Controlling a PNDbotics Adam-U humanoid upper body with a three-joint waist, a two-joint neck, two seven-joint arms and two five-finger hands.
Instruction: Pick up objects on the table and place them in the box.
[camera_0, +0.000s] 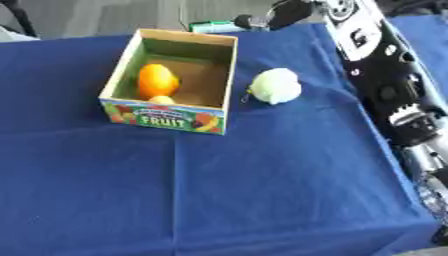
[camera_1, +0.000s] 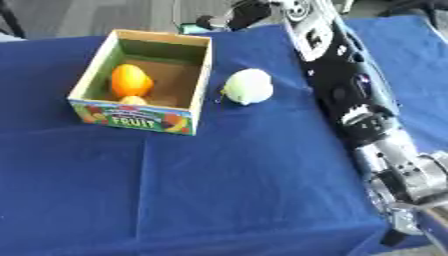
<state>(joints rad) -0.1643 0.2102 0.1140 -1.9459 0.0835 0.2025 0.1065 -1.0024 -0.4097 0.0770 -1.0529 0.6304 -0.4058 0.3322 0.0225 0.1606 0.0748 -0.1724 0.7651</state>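
Left eye view | pale green round soft-looking object (camera_0: 276, 85) sits on the blue-clothed tabletop (camera_0: 262, 180), just beside the cardboard "FRUIT" box (camera_0: 229, 75), not yet boxed | orange fruit (camera_0: 157, 80) already inside | right robot hand (camera_1: 229, 17) beyond the far edge, fingers' state cannot be told | left robot hand unseen

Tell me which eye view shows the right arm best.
The right eye view: the right arm runs down the frame's right side almost to its silver lower end. The left eye view shows the same arm cut off sooner at the right edge. Neither view shows the hand clearly.
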